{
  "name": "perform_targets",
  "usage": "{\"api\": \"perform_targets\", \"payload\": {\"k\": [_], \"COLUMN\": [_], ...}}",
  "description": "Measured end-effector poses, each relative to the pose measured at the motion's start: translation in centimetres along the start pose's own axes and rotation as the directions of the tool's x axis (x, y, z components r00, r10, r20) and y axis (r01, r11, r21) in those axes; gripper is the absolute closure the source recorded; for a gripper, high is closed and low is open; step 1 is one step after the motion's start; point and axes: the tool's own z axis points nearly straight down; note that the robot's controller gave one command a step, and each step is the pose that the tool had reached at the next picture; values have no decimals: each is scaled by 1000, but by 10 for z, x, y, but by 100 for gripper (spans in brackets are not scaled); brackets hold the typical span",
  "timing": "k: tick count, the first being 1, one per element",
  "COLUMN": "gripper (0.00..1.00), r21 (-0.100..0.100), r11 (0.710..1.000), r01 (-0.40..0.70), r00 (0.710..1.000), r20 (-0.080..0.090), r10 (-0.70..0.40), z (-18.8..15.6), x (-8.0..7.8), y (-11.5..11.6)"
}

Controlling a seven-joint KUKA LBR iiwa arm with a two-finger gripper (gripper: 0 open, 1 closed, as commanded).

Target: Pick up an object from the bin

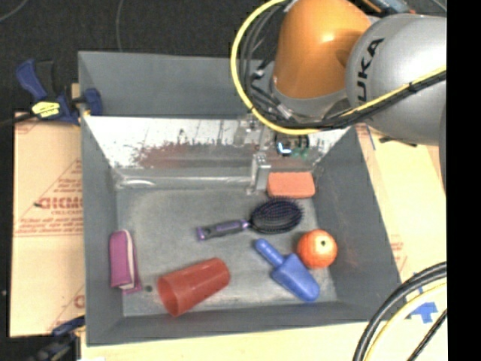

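We see the gripper (260,183) low in the bin (98,224), close to the foot of its far wall and a little toward the right-hand wall. The arm comes down to it from the far right corner, with its orange cover (312,47) and yellow cables above the far rim. We cannot tell whether the jaws stand apart or together, because from this angle the metal of the gripper blurs into the shiny far wall.

The nearest thing to the gripper is a flat orange-pink block (291,184) with rounded corners. It lies on the bin floor by the far wall, just beside the gripper on the side toward the right-hand wall. We cannot say whether the two touch.

Toward the near edge from the block lies a hairbrush (255,222), its dark oval head close under the block and its purple handle pointing toward the left wall. Nearer the right wall sits a round orange-red fruit (316,250), and just beside it a blue scoop (288,271) lies slanted, with its broad end toward the near right corner.

A red cup (192,285) lies on its side along the near edge, its mouth toward the near left corner. By the left wall, well apart from the gripper, lies a mauve-pink oblong thing (122,259).
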Motion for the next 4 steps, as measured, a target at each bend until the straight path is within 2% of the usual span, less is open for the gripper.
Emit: {"api": "perform_targets", "payload": {"k": [1, 2, 3, 4], "gripper": [0, 0, 0, 0], "r21": [-1, 2, 3, -1], "r11": [1000, 981, 959, 977], "r01": [-1, 193, 283, 214], "r00": [1000, 981, 959, 977], "r20": [9, 11, 22, 2], "r10": [1, -193, -283, -214], "z": [-5, 172, 83, 166], "x": [-1, 67, 43, 64], "y": [0, -85, -82, -87]}}
